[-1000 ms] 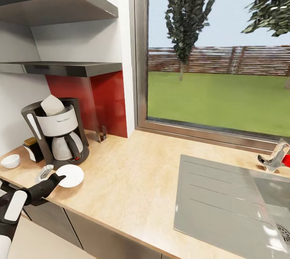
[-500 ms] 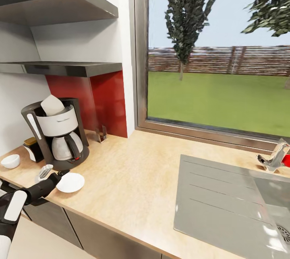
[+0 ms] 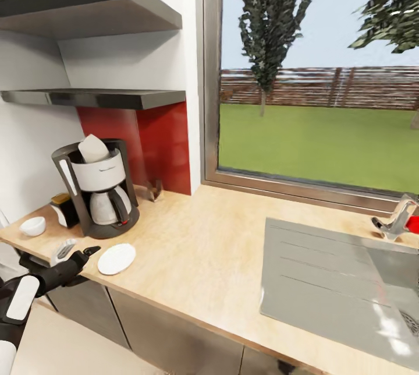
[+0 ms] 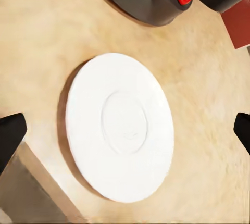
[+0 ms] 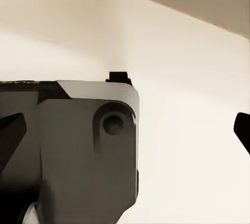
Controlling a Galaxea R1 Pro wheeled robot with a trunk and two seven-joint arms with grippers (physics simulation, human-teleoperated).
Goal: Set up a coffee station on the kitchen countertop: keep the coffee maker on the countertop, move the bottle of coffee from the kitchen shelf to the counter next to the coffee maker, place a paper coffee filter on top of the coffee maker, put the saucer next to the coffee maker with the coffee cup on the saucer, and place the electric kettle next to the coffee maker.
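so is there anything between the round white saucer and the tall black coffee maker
No. In the head view only bare beige countertop separates the round white saucer from the tall black coffee maker; the left wrist view shows the same gap.

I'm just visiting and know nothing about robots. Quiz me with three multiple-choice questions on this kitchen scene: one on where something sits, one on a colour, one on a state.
1. Where does the small round plain white saucer lie?
A. in the sink
B. on the beige wood-look countertop, in front of the tall black coffee maker
C. on the shelf

2. What colour is the wall panel behind the coffee maker?
A. red
B. blue
C. green

3. How is the left gripper?
A. shut on the saucer
B. shut on a cup
C. open, holding nothing

Answers: 1 B, the dish lies flat on the counter near its front edge. 2 A, the panel shows red. 3 C, in the wrist view the fingertips stand wide apart either side of the saucer.
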